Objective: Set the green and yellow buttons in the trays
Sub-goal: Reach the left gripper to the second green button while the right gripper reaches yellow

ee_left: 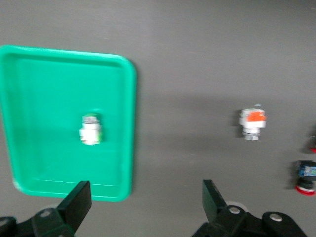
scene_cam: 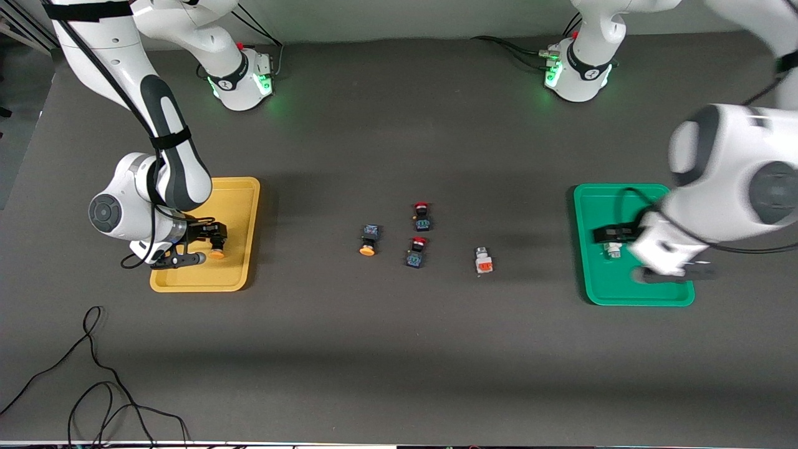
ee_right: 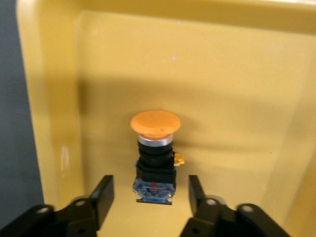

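Plainly, the left gripper (ee_left: 145, 195) over the green tray (scene_cam: 648, 298) and the right gripper (ee_right: 150, 183) over the yellow tray (scene_cam: 244, 206) both gape, empty. At centre frame, the orange-block button (scene_cam: 484, 260) lies nearer the left arm, the loose yellow-capped button (scene_cam: 368, 241) nearer the right.

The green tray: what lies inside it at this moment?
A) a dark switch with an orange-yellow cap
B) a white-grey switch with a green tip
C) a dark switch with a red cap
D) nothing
B: a single white-grey switch with a green tip lies on the floor of the green tray, seen in the left wrist view.
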Controlling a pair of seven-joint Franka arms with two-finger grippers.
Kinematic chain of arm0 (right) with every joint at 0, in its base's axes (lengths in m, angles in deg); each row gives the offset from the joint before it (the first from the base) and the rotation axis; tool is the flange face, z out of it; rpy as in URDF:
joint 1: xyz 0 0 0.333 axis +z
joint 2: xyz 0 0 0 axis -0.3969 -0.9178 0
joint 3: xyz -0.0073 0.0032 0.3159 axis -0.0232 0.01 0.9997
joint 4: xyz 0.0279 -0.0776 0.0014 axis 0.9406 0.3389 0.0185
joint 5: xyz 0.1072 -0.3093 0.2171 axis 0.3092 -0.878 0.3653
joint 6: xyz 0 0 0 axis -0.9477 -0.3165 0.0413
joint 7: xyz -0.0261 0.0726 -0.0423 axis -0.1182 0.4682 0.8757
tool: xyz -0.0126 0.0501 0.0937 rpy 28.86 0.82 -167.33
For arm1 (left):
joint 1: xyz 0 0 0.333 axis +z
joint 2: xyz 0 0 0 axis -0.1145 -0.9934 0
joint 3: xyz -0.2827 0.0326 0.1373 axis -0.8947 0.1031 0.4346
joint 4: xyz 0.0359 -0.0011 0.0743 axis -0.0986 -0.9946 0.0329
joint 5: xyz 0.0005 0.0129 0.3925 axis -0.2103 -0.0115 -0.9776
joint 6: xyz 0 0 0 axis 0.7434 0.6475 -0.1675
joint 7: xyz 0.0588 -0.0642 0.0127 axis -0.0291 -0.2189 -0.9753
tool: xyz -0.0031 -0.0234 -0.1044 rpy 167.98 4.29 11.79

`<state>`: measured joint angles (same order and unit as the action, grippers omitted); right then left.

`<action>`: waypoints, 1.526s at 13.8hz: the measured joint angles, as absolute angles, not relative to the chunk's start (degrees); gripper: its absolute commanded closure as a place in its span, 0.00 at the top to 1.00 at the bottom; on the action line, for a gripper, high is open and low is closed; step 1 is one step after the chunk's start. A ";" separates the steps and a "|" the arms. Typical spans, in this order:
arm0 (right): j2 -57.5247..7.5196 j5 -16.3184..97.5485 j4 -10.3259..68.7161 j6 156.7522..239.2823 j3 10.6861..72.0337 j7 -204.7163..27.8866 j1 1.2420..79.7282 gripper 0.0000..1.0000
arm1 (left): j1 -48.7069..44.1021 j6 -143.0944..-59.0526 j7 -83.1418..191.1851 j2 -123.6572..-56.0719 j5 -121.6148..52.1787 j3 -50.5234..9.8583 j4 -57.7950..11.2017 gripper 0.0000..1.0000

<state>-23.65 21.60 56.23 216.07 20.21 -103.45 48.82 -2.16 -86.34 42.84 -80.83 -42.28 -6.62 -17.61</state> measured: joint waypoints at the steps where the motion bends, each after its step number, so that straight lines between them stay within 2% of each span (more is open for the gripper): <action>1: -22.95 21.72 56.12 215.72 20.22 -103.39 49.41 1.00 | -5.19 -87.97 38.75 -81.46 -42.10 -6.85 -17.69 1.00; 6: -17.08 22.04 52.13 208.23 20.29 -95.63 52.04 1.00 | -17.13 -94.08 25.41 -84.62 -42.04 -6.97 -17.74 0.99; 10: -18.17 22.49 45.02 207.45 20.75 -76.25 62.96 1.00 | -18.20 -99.91 24.03 -86.92 -42.04 -6.85 -20.07 0.99; 13: -23.95 26.72 37.86 207.48 21.20 -66.58 68.97 1.00 | -18.44 -109.88 23.97 -90.95 -42.05 -6.78 -25.42 0.99; 16: -32.98 27.98 28.90 207.55 21.39 -56.82 73.82 1.00 | -19.40 -118.19 23.86 -96.40 -42.05 -6.79 -28.16 0.99; 19: -41.86 28.46 21.14 207.72 22.13 -51.15 75.97 1.00 | -19.54 -122.25 23.82 -100.09 -42.07 -6.66 -28.22 0.98; 21: -45.21 28.75 19.23 209.06 23.56 -50.28 75.97 1.00 | -19.53 -122.77 23.82 -100.50 -42.27 -6.19 -28.11 0.93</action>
